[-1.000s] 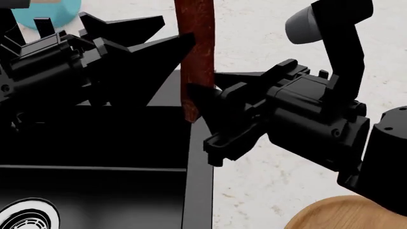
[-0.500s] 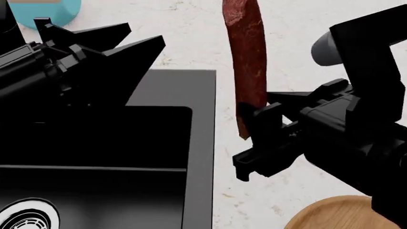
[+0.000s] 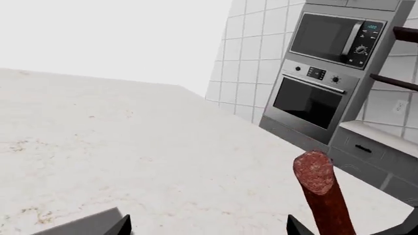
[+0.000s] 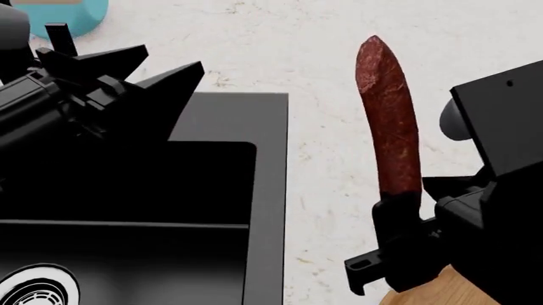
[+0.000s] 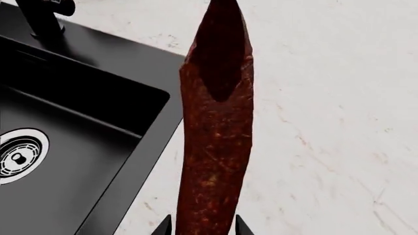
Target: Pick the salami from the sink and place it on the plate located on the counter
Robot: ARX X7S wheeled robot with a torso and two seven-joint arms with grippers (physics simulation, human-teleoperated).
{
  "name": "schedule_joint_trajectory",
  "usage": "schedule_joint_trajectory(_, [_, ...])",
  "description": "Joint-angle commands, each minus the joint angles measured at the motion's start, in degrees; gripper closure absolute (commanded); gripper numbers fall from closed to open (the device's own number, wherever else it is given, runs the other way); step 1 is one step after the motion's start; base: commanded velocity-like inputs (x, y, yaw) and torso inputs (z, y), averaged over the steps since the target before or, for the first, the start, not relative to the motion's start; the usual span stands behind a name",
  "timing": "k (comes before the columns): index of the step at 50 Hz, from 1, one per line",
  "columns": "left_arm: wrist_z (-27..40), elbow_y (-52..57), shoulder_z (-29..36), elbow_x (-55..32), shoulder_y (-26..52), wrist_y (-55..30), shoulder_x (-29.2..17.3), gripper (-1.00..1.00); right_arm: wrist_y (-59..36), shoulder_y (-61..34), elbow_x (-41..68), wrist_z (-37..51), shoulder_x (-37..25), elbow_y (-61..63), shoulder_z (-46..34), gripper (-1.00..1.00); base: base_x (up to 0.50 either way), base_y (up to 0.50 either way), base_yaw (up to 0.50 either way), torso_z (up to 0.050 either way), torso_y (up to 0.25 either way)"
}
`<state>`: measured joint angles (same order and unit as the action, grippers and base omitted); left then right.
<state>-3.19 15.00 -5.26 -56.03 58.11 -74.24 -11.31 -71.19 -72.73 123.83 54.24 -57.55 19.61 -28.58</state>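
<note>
The salami [image 4: 388, 121] is a dark reddish-brown stick standing nearly upright, its lower end clamped in my right gripper [image 4: 398, 213]. It hangs over the speckled counter [image 4: 339, 51], right of the black sink [image 4: 267, 190]. Only a sliver of the wooden plate [image 4: 424, 295] peeks out below the right gripper. In the right wrist view the salami [image 5: 216, 137] fills the middle, and the right gripper [image 5: 199, 227] is shut on its base. My left gripper [image 4: 170, 63] hovers open and empty over the sink's far edge. In the left wrist view the left gripper [image 3: 207, 227] is wide open with the salami [image 3: 323, 196] off to one side.
A blue object [image 4: 68, 16] sits on the counter beyond the left gripper. The sink's silver drain [image 5: 19, 154] and black faucet [image 5: 42, 17] show in the right wrist view. An oven [image 3: 313, 98] and microwave [image 3: 336, 36] stand past the counter's end.
My right gripper has carried the salami rightward, from the sink's rim out over the counter and nearer the plate. The left gripper has drawn back a little to the left.
</note>
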Motion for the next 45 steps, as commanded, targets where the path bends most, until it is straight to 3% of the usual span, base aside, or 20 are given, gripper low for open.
schedule_joint_trajectory(1, [-0.5, 0.6, 0.3, 1.4, -1.6, 5.6, 0.3, -1.0, 0.2, -1.3, 4.1, 5.1, -2.3, 0.3, -3.0, 1.0, 0.0, 0.0, 0.0, 0.0, 0.0])
schedule_joint_trajectory(23, [-1.3, -0.6, 1.1, 0.5, -1.8, 6.8, -0.4, -1.0, -1.8, -7.7, 21.5, 20.8, -11.8, 2.5, -15.4, 1.0, 0.0, 0.0, 0.0, 0.0, 0.0])
schedule_joint_trajectory(45, [-2.1, -1.8, 2.3, 0.3, -2.3, 8.7, -0.5, -1.0, -3.7, -8.8, 28.8, 26.6, -16.5, 0.0, -23.0, 1.0, 0.0, 0.0, 0.0, 0.0, 0.0])
